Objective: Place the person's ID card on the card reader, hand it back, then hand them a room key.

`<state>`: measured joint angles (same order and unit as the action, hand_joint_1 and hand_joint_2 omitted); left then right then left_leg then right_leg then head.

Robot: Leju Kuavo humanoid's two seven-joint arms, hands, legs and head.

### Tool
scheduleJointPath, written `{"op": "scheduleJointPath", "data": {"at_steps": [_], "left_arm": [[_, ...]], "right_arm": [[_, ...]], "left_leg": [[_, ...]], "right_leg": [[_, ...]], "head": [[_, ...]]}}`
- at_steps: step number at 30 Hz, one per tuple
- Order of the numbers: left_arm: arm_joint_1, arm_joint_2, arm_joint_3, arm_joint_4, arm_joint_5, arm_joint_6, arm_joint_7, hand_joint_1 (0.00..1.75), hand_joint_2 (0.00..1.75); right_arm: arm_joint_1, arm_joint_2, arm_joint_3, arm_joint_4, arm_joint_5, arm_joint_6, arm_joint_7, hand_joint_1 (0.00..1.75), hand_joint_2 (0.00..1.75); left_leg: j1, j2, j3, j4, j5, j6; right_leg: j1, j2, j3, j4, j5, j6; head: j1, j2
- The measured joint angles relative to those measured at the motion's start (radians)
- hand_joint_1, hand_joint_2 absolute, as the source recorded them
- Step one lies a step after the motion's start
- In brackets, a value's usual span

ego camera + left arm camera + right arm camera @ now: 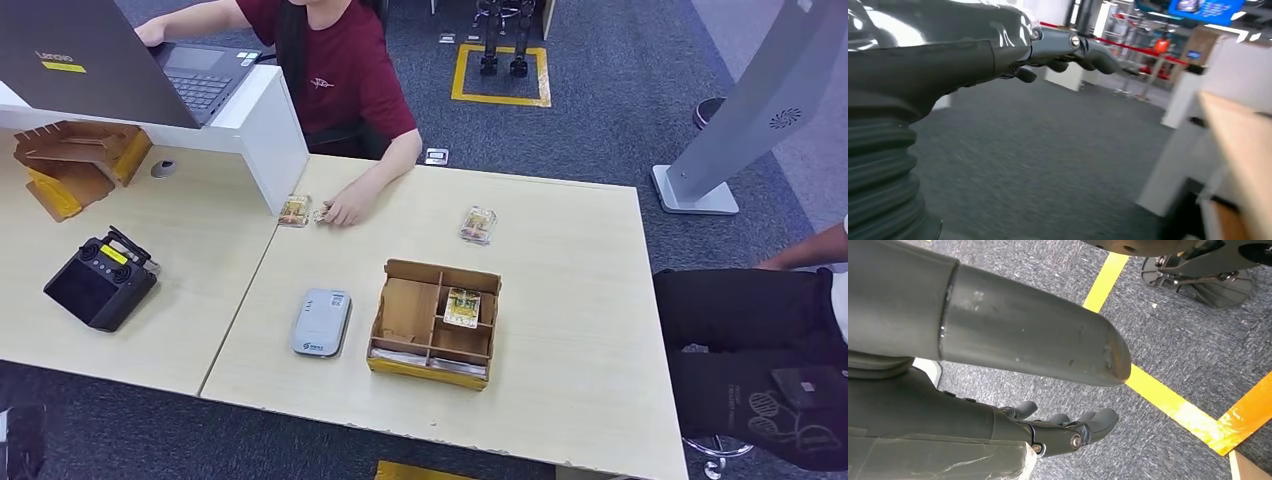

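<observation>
**Cards on desk, both robot hands hang empty**

Person in a dark red shirt [335,60] sits at the far side of the light wood table [580,330], one hand [345,210] resting on the top near the white divider [270,130]. Just beside that hand, touching or nearly so, lies a small card in a clear sleeve [295,210] – prob. the ID card, can't read it. A second sleeved card [478,224] lies well apart from it, further along the far half of the table.

Grey-white card reader [322,322] sits flat near the table's front edge, nothing on it. Just beside it stands a wooden divided box [434,322]; one more card [462,307] lies in a middle compartment.

On the adjoining table: black controller w/ yellow label [100,282], wooden rack [75,160]; laptop [130,65] up on the counter. Second person in black trousers [750,340] sits at the table's end.

Left hand [1068,52] hangs over grey carpet, fingers loosely curled, holding nothing. Right hand [1063,427] hangs above carpet w/ yellow tape lines [1158,390], fingers slightly bent and close together, empty.
</observation>
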<state>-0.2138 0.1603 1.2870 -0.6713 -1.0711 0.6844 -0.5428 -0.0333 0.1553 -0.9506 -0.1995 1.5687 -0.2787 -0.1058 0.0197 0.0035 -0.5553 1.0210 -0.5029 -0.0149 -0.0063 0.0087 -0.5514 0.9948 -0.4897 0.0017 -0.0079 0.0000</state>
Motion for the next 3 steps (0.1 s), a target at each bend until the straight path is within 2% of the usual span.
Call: {"op": "scheduleJointPath", "data": {"at_steps": [3], "left_arm": [[0.023,-0.005,0.098,0.02,-0.061,0.0,0.068,0.0,1.75]], "right_arm": [[-0.001,0.0,-0.001,0.0,-0.004,0.011,0.001,0.0,0.0]], "left_leg": [[0.0,0.0,0.0,0.0,0.0,0.0]], "right_leg": [[0.0,-0.001,0.0,0.0,0.0,0.0]], "head": [[0.0,0.0]]}}
